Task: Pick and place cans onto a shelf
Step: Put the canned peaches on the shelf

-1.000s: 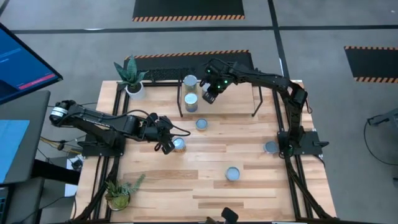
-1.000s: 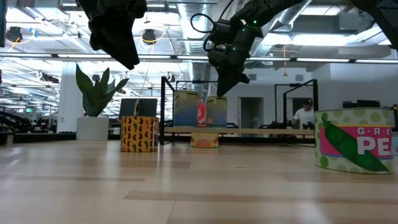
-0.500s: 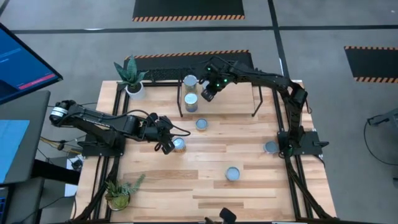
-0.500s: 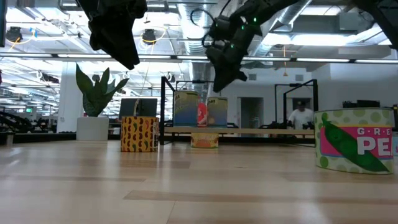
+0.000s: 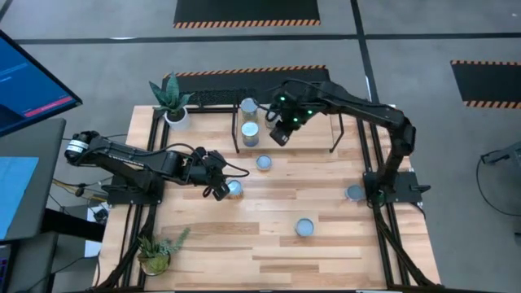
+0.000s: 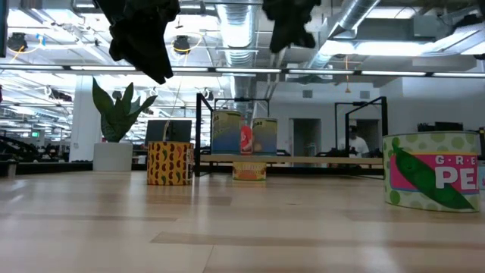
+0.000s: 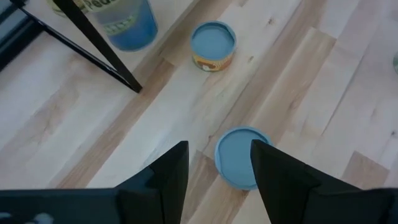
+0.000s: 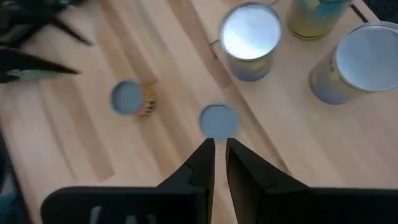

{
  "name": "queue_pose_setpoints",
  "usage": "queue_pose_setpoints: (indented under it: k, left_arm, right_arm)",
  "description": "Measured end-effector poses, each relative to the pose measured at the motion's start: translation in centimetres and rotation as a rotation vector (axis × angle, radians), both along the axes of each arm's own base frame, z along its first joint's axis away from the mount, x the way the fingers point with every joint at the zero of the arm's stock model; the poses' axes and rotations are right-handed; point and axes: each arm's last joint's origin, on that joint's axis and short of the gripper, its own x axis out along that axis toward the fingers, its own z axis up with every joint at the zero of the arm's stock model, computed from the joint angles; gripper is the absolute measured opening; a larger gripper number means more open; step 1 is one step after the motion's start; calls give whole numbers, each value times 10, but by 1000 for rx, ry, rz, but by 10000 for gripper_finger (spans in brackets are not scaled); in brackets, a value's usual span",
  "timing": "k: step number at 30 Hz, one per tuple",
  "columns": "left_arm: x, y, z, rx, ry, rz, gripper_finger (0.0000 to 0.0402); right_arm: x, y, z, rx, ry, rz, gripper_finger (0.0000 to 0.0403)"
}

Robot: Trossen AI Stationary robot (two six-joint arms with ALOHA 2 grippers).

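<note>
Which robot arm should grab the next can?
Probably the left. The left gripper hangs open right over a can on the table, fingers well above it. The right gripper is up by the shelf, nearly closed and empty, farther from any loose can.

From the low view you see all of the green pea can (image 6: 436, 171), near the picture's right edge. The right hand (image 6: 292, 26) is cropped by the top edge there. The person (image 6: 354, 144) behind the shelf (image 6: 292, 160) is too small to make out.
</note>
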Motion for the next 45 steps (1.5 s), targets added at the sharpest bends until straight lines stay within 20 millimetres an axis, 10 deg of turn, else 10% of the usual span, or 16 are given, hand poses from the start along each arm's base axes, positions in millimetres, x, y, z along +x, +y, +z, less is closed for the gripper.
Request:
queue_pose_setpoints:
  k: [12, 45]
  left_arm:
    - [0, -1, 0, -35, 9, -25, 163]
    - [0, -1, 0, -33, 9, -24, 163]
  right_arm:
    - [-33, 23, 40, -22, -110, 15, 66]
    - [-42, 40, 36, 16, 9, -230, 66]
